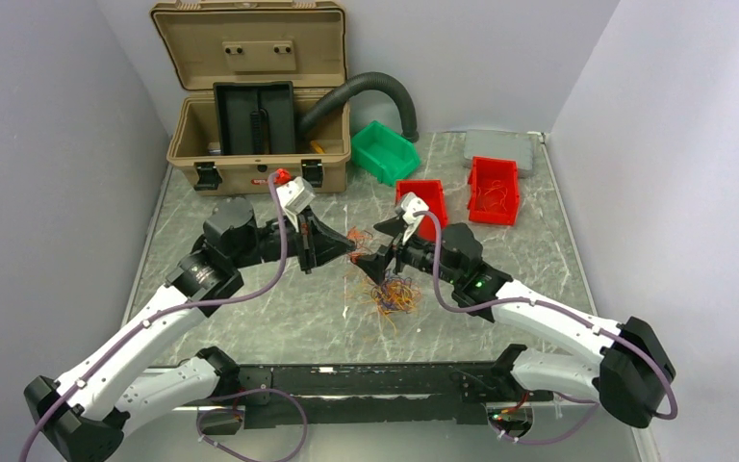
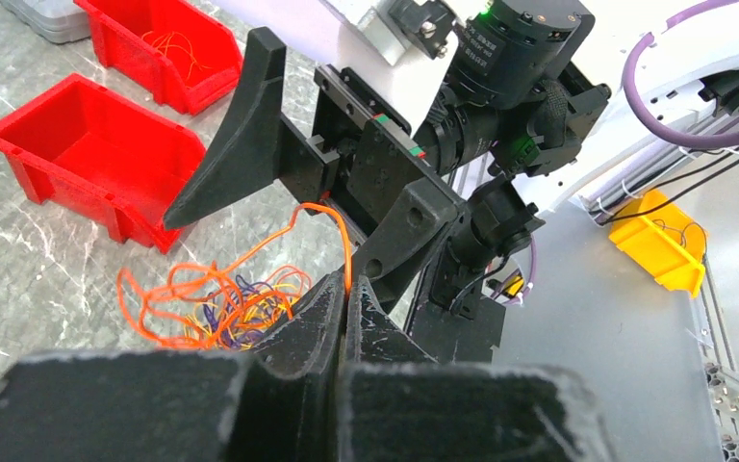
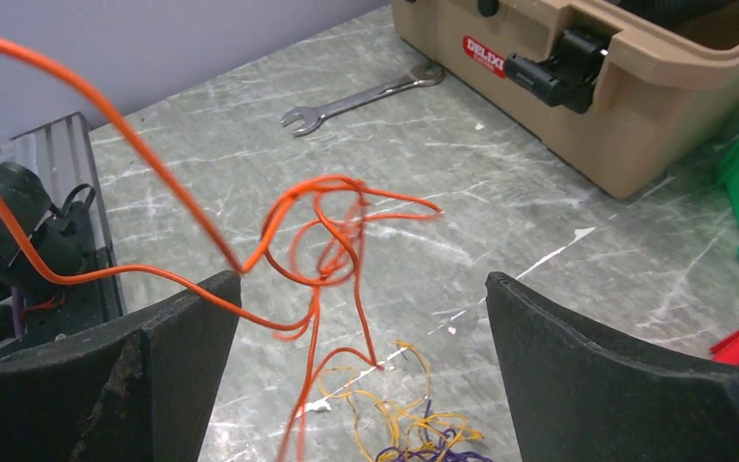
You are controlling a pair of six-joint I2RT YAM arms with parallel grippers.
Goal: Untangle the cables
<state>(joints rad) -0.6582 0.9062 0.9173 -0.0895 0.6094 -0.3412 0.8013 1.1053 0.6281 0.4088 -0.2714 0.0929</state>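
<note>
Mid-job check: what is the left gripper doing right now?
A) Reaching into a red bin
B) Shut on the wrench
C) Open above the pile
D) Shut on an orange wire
D: in the left wrist view the left gripper has its fingers pressed together, and an orange wire rises from between them. The right gripper is wide open.

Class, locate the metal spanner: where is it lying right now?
In the right wrist view the spanner lies flat on the table, upper centre, beside the tan case and beyond the orange wire loop.
</note>
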